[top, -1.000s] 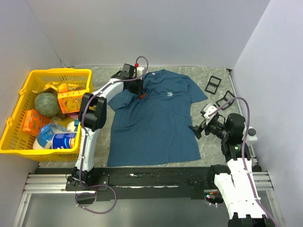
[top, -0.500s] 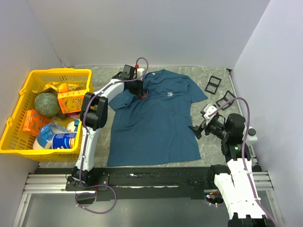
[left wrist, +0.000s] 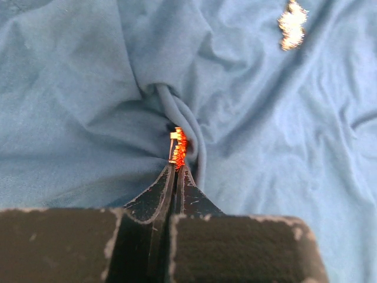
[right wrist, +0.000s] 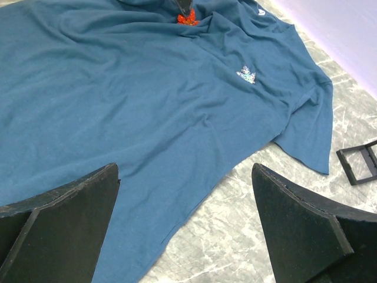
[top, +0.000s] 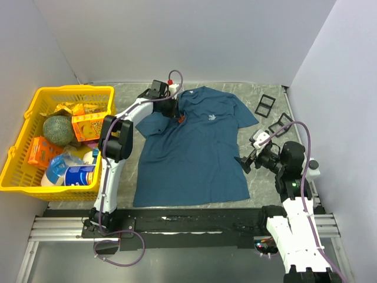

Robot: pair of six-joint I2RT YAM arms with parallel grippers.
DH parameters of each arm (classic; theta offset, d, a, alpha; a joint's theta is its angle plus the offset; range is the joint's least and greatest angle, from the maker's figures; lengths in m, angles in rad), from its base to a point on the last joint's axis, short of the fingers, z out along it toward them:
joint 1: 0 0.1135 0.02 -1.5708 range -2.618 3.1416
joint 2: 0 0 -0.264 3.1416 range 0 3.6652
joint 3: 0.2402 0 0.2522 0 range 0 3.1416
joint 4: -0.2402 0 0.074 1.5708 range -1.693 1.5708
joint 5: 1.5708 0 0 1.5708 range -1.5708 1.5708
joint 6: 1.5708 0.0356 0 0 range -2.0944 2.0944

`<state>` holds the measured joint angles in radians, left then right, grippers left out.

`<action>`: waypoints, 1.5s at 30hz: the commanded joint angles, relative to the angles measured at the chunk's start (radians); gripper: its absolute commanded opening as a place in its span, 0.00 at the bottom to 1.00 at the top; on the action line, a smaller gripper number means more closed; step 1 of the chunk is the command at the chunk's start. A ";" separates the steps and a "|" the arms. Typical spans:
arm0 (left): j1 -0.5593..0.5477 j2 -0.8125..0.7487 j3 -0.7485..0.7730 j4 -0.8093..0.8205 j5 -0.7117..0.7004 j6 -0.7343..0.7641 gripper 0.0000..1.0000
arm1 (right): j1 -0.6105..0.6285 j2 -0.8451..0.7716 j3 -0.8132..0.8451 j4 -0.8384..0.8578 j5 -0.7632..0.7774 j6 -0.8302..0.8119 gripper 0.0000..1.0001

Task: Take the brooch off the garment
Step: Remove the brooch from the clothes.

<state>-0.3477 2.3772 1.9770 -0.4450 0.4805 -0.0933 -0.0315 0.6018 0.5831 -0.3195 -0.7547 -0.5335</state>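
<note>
Left gripper [left wrist: 176, 168] is clenching on the small orange-red brooch [left wrist: 179, 146], pinned high on the soft, puckering teal T-shirt [left wrist: 283, 147], and this light, stiff, probably fragile piece is asking for a hold on its body, not the cloth.

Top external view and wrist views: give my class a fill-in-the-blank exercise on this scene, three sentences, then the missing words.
1. The left gripper is ____ on the orange-red brooch.
2. The right gripper has its jaws wide ____.
3. The basket left of the T-shirt is ____ in colour.
Missing words: shut; open; yellow.
</note>
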 commanded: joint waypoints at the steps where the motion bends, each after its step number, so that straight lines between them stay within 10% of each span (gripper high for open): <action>1: 0.018 -0.104 -0.044 0.025 0.128 -0.034 0.01 | -0.004 0.021 0.011 0.010 -0.034 0.000 1.00; 26: 0.044 -0.319 -0.194 -0.006 0.481 -0.014 0.01 | 0.214 0.473 0.313 0.164 -0.084 0.282 1.00; 45: 0.044 -0.371 -0.248 -0.172 0.661 0.168 0.01 | 0.308 0.949 0.632 0.114 -0.193 0.414 0.72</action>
<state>-0.3111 2.0842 1.7370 -0.5858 1.0462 0.0135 0.2474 1.5311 1.1782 -0.2043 -0.9585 -0.1455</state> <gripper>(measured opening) 0.032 0.721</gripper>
